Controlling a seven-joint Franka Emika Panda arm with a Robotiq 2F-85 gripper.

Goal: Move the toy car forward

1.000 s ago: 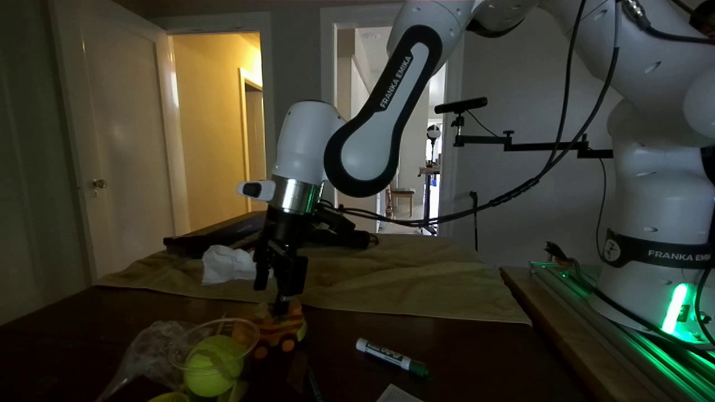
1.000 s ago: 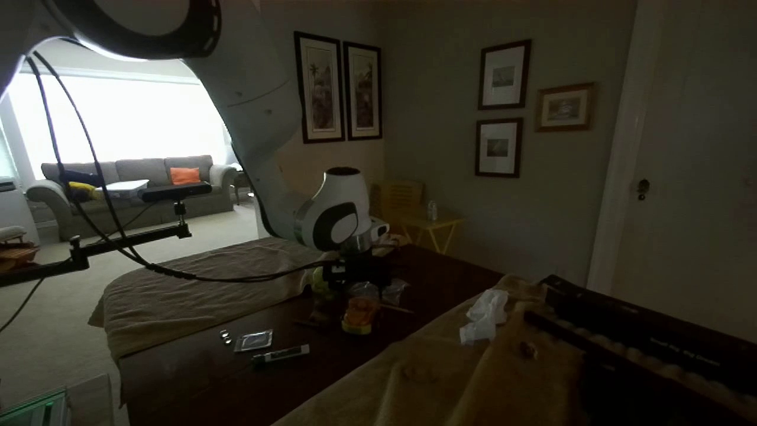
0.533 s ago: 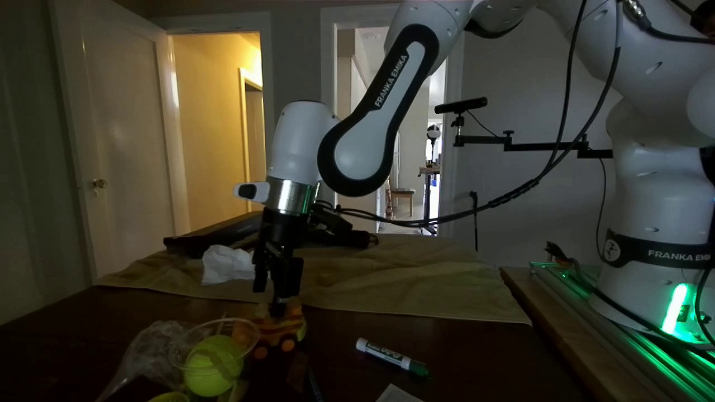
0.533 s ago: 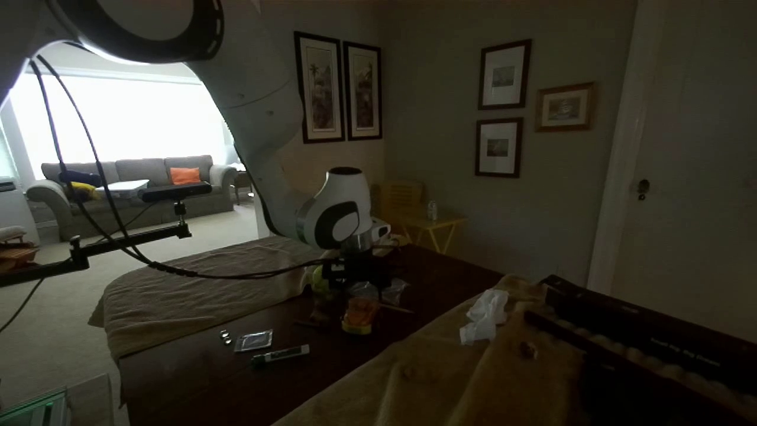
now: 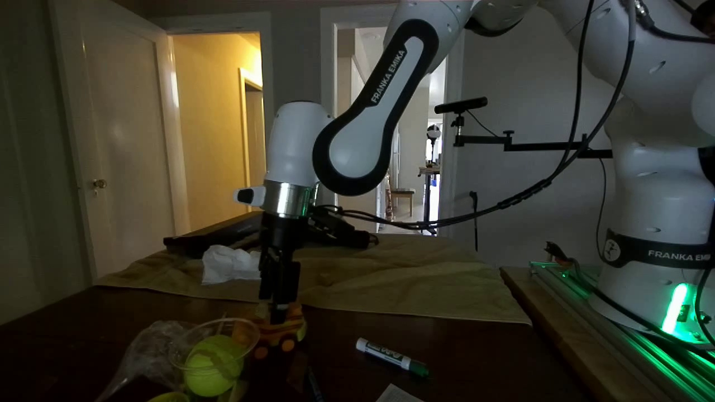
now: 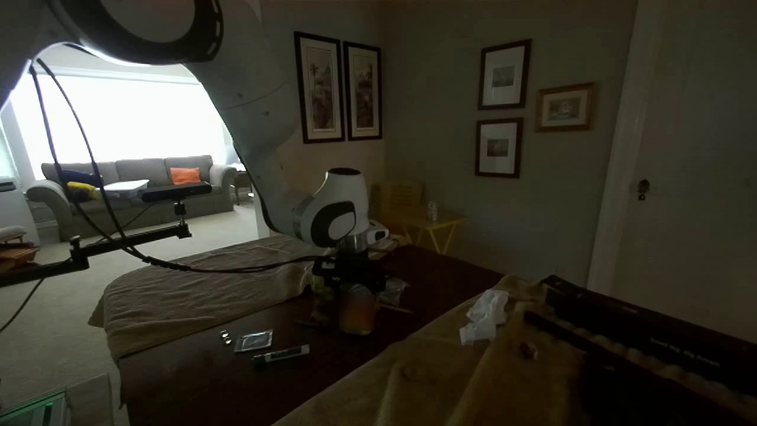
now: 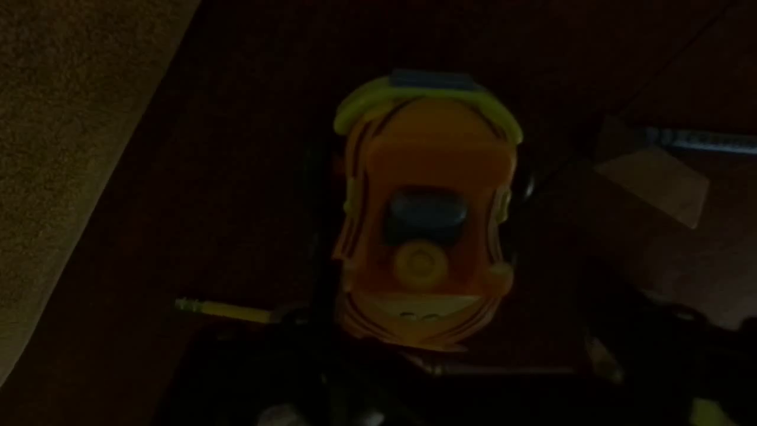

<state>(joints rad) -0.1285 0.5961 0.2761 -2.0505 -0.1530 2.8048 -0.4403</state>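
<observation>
The toy car, orange with yellow trim, stands on the dark table. It shows in both exterior views and lies below the wrist camera in the wrist view. My black gripper points down at the car in an exterior view, and a fingertip overlaps its near side. In the dark wrist view the jaws stand apart, one dark finger along the car's left side. The right finger is hard to make out. Whether a finger touches the car I cannot tell.
A clear plastic cup with a yellow-green ball and a clear bag stand close beside the car. A green-capped marker lies nearby. A pencil lies left of the car. A tan cloth and white tissue lie behind.
My gripper has come down a little lower over the car, shifted slightly left and turned slightly in an exterior view. The car has not visibly moved.
</observation>
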